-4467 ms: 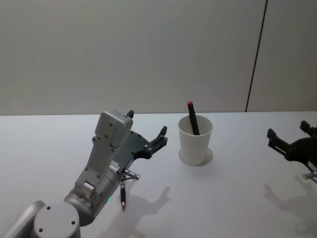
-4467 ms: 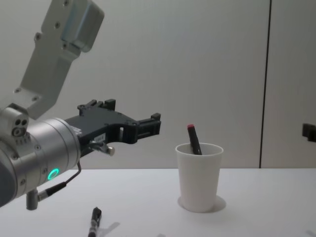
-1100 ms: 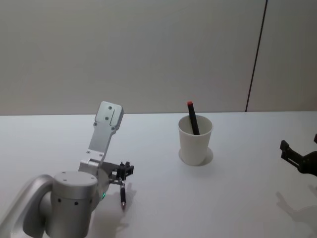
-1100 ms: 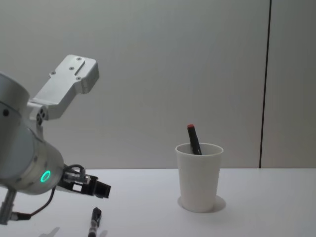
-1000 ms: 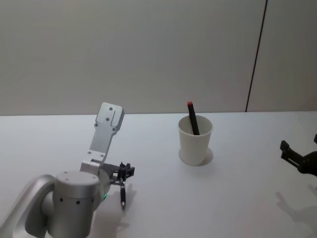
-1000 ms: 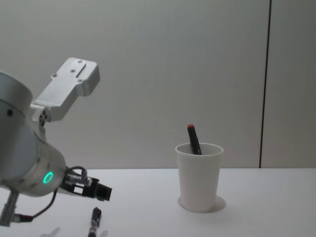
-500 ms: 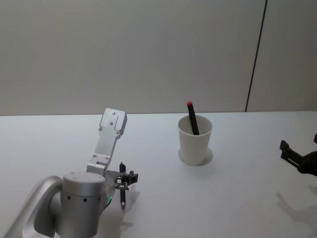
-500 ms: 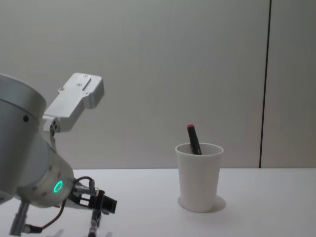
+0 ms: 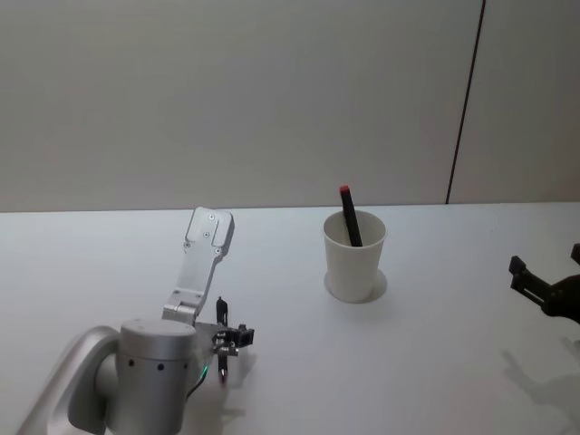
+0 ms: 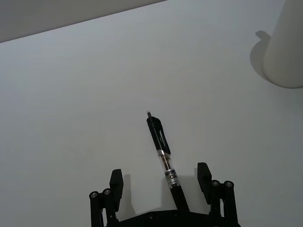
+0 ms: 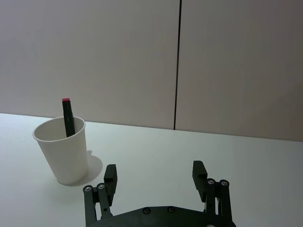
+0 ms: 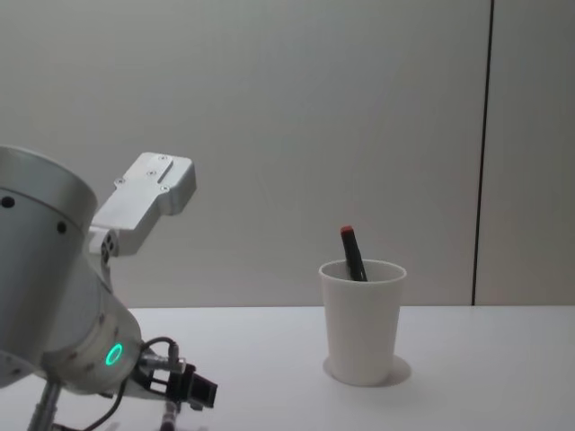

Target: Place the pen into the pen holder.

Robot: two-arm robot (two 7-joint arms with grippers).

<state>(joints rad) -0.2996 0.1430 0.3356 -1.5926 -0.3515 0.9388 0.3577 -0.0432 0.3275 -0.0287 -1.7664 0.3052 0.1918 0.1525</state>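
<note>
A black pen (image 10: 161, 144) lies flat on the white table, seen in the left wrist view between the two spread fingers of my left gripper (image 10: 160, 178). That gripper (image 9: 228, 339) hangs low over the pen (image 9: 220, 372) at the table's front left, open and straddling the barrel without touching it. The pen holder (image 9: 354, 257), a white paper cup, stands upright mid-table to the right, with a second black pen with a red end (image 9: 348, 216) leaning inside. My right gripper (image 11: 155, 174) is open and parked at the far right (image 9: 544, 290), facing the cup (image 11: 63, 149).
The white table (image 9: 426, 362) runs back to a plain grey wall with a dark vertical seam (image 9: 462, 109). My left arm's large grey elbow housing (image 12: 54, 314) takes up the left of the chest view, next to the cup (image 12: 362, 319).
My left gripper has swung down from mid-air and dropped low over the lying pen, fingers either side of it. The pen and the cup stayed put; my right arm drew back a little to the right.
</note>
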